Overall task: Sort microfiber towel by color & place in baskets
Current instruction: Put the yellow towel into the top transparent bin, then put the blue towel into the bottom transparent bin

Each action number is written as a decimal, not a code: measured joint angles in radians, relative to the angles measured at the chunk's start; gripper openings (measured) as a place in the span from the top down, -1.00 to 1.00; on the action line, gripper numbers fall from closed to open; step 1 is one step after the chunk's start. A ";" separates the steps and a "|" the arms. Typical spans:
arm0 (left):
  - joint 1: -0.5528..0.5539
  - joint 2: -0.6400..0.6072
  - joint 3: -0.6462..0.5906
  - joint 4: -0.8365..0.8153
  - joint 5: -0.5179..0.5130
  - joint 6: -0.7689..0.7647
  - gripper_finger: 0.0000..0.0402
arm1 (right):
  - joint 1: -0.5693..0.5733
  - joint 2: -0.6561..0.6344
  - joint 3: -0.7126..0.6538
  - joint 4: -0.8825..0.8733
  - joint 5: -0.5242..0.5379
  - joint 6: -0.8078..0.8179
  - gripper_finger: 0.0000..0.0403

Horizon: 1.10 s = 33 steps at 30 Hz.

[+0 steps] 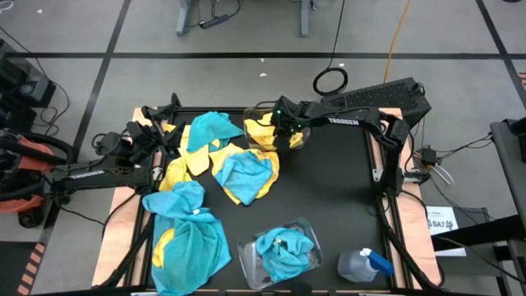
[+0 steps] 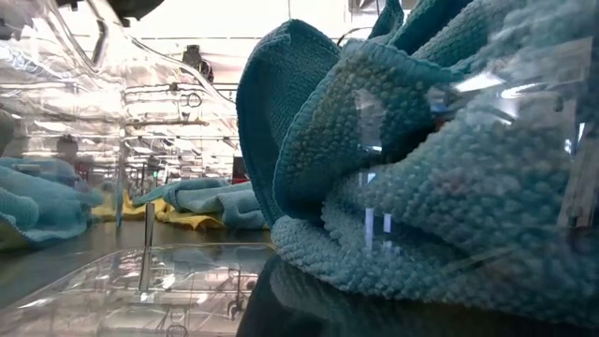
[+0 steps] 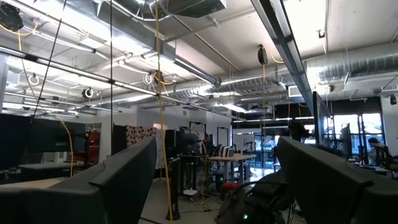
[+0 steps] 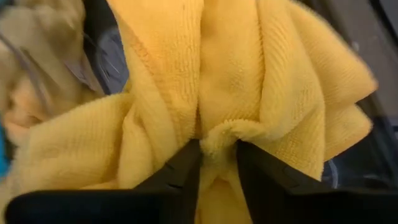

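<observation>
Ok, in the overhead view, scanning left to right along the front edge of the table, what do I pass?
Turquoise towel heap → clear basket with turquoise towels inside → spray bottle.

The table [image 1: 329, 189] is seen whole from straight above, the blue-filled basket [image 1: 279, 251] is met close-up at tabletop level by the low view, the room is faced by the left wrist view, and a yellow towel [image 4: 236, 81] is pressed near by the right.
</observation>
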 joint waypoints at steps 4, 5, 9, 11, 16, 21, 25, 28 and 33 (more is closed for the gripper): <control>0.000 0.000 0.000 0.000 0.000 0.000 -0.67 | 0.011 -0.047 0.000 0.000 0.000 0.000 0.30; 0.000 0.000 0.000 0.000 0.000 0.000 -0.67 | 0.014 -0.063 0.000 0.000 0.000 0.000 0.25; 0.000 0.000 0.000 0.000 0.000 0.000 -0.67 | 0.028 -0.139 0.000 -0.002 -0.001 0.000 0.12; 0.000 0.000 0.000 0.000 0.000 0.000 -0.67 | 0.035 -0.181 0.000 -0.008 -0.002 0.000 0.07; 0.000 0.000 0.000 0.000 0.000 0.000 -0.67 | 0.058 -0.291 0.000 -0.027 -0.001 0.000 0.00; 0.000 0.000 0.000 0.000 0.000 0.000 -0.67 | 0.092 -0.402 0.000 -0.034 -0.001 0.013 -0.01; 0.000 0.000 0.000 0.000 0.000 0.000 -0.67 | 0.130 -0.488 0.000 -0.061 -0.001 0.019 -0.01; 0.000 0.000 0.000 0.000 0.000 0.000 -0.67 | 0.164 -0.548 0.000 -0.104 -0.001 0.022 -0.01; 0.000 0.000 0.000 0.000 0.000 0.000 -0.67 | 0.222 -0.636 0.000 -0.191 -0.001 0.050 -0.01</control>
